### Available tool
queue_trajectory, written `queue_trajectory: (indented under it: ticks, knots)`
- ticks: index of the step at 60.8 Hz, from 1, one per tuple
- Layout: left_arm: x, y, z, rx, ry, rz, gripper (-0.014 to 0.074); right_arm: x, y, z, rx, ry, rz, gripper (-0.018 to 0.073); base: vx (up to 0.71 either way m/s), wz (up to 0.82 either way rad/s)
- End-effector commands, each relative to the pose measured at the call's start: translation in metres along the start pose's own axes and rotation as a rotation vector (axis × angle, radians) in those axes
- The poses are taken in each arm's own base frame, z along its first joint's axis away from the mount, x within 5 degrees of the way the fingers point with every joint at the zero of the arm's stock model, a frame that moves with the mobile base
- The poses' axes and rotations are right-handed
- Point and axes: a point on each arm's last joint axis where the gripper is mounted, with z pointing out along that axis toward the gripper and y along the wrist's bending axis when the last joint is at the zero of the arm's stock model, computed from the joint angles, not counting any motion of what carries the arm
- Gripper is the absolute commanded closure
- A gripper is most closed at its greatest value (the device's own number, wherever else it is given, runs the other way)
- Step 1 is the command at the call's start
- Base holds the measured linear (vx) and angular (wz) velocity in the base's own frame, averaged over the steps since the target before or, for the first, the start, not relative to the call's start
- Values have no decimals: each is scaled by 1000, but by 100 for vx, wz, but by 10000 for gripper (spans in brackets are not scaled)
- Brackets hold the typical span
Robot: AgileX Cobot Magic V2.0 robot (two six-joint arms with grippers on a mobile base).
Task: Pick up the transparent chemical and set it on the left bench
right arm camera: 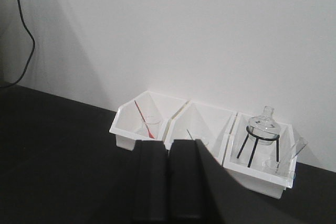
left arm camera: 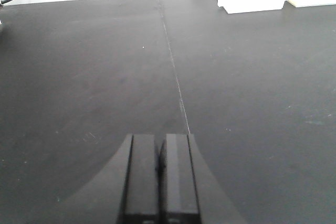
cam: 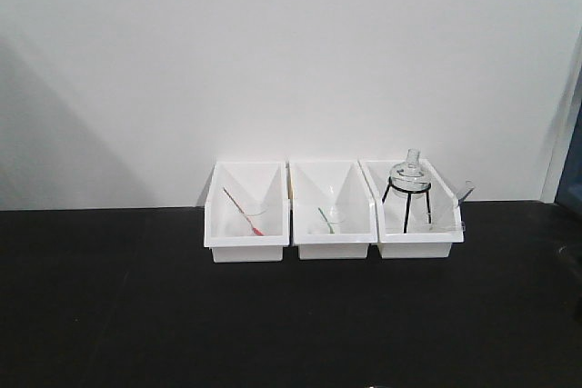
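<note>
The transparent chemical [cam: 453, 206] appears to be the clear vessel leaning at the right edge of the right-hand bin [cam: 416, 244], beside a round glass flask [cam: 408, 173] perched on a black tripod stand [cam: 406, 203]; its contents look colourless, though the glass is too faint to make out any liquid level. The middle bin [cam: 333, 244] holds a small beaker with a green rod [cam: 325, 219], and the left bin [cam: 247, 244] a beaker with a red rod [cam: 244, 213], so neither fits the task. All three bins sit in a row against the white wall on the black tabletop [cam: 136, 315].

Nothing is grasped yet; this looks like the approach step. The right end effector [right arm camera: 168, 182] has its fingers pressed together, aimed toward the bins but well short of them. The left end effector [left arm camera: 160, 182] is likewise closed, over bare tabletop. The next move likely calls for the right fingers to part and reach to the far right bin, avoiding the tripod.
</note>
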Motion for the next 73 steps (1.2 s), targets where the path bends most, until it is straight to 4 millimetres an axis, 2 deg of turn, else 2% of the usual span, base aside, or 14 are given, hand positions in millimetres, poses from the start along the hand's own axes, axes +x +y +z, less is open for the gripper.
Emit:
queue_trajectory:
  ticks: [1,18,23,28,32,33,36,40,44,48,54,60,66,73]
  knots:
    - [-3,0,-1,-2,-81,-9,600,-10,-3,-2,38,-25,-32,566,0,0]
    - [-3,0,-1,-2,-81,-9,600,-10,-3,-2,38,-25,-32,566,0,0]
    - [-3,0,-1,-2,-81,-9,600,-12,-3,-1,30,-47,32,566,0,0]
    - [-3,0,-1,-2,-81,-9,600,-15,-14,1,130,-99,93,566,0,0]
    - [-3,0,-1,-2,-81,-9,600,-14,-27,-2,275,-117,119,566,0,0]
    - [-3,0,-1,-2,-81,-9,600,-15,-28,-2,291,-129,173,566,0,0]
    - [-3,0,-1,-2,-81,-9,600,-6,-36,-5,392,-40,161,566,0,0]
    - [-3,0,-1,-2,-81,-9,600,8,-39,-7,436,122,160,566,0,0]
    - [-3,0,-1,-2,-81,-9,600,22,-34,-8,386,291,105,566,0,0]
    - [-3,0,-1,-2,-81,-9,600,28,-28,-8,311,370,53,566,0,0]
    - [-3,0,-1,-2,-81,-9,600,30,-20,-13,253,343,41,566,0,0]
    - [-3,0,-1,-2,-81,-9,600,41,-16,-27,292,257,89,566,0,0]
    - [-3,0,-1,-2,-81,-9,600,67,-11,-46,372,146,159,566,0,0]
    - [-3,0,-1,-2,-81,-9,600,102,-5,-60,414,65,203,566,0,0]
